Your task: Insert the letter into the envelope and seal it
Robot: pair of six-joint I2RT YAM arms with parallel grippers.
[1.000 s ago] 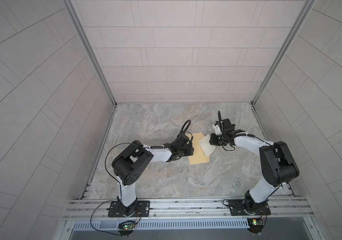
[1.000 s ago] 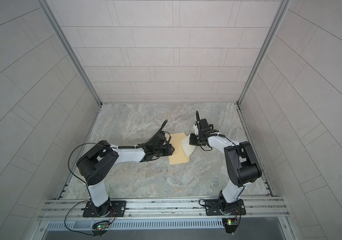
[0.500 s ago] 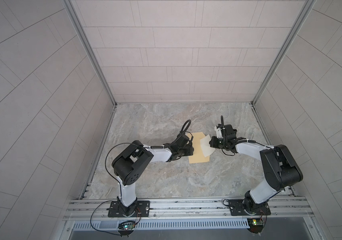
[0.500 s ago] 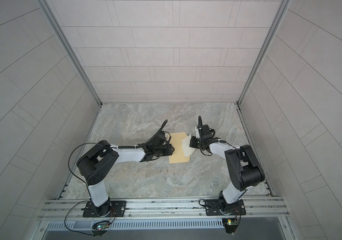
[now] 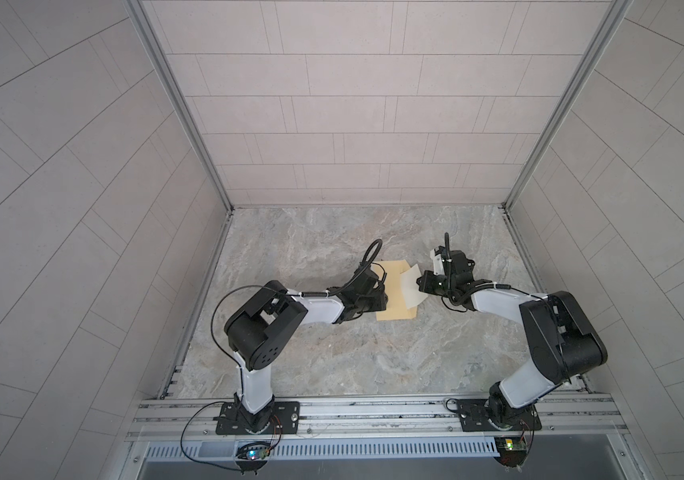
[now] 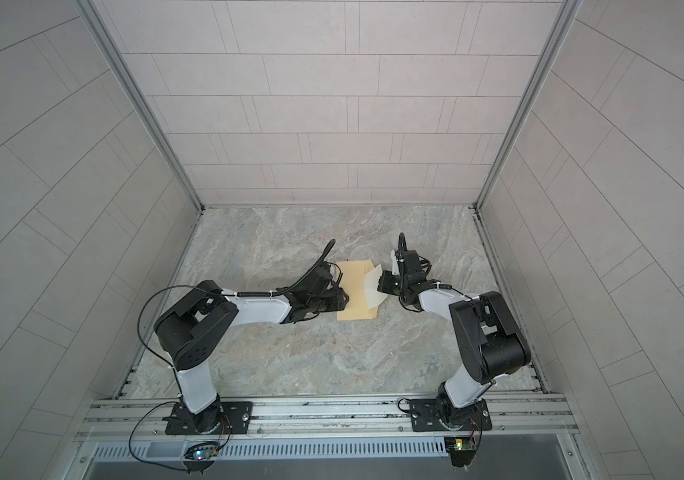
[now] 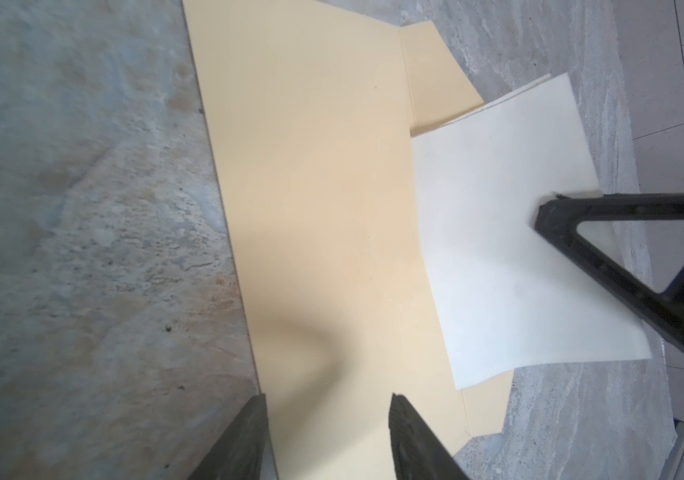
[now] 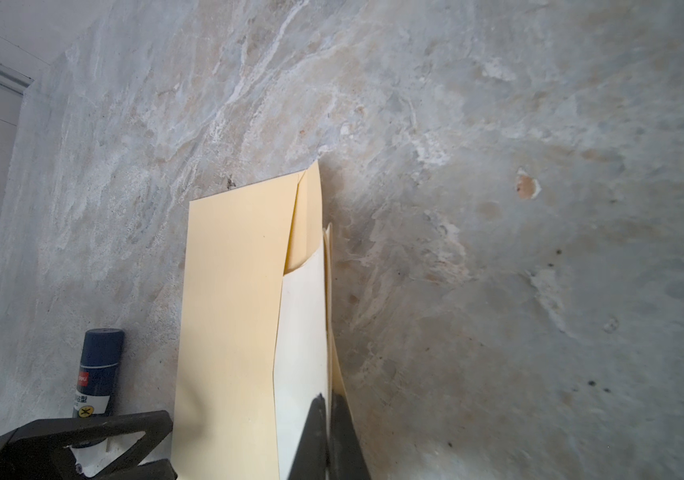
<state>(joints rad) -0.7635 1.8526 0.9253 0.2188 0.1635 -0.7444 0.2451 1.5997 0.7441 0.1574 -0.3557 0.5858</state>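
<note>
The yellow-tan envelope lies flat on the marble table, its flap folded open on the side towards the right arm. The letter shows a plain cream face, with one edge tucked into the envelope's mouth and the rest lifted off the table. My right gripper is shut on the letter's free edge. My left gripper is open low over the envelope's opposite long edge, one finger by the edge and one over the paper.
A dark blue tube with a white label stands on the table beside my left gripper, seen only in the right wrist view. Bare marble table lies all round the envelope. Tiled walls close in the back and sides.
My right wrist has shifted slightly towards the right and nearer the front, still holding the letter at the envelope's mouth. The left arm has stayed put and the envelope has shifted slightly towards the back.
</note>
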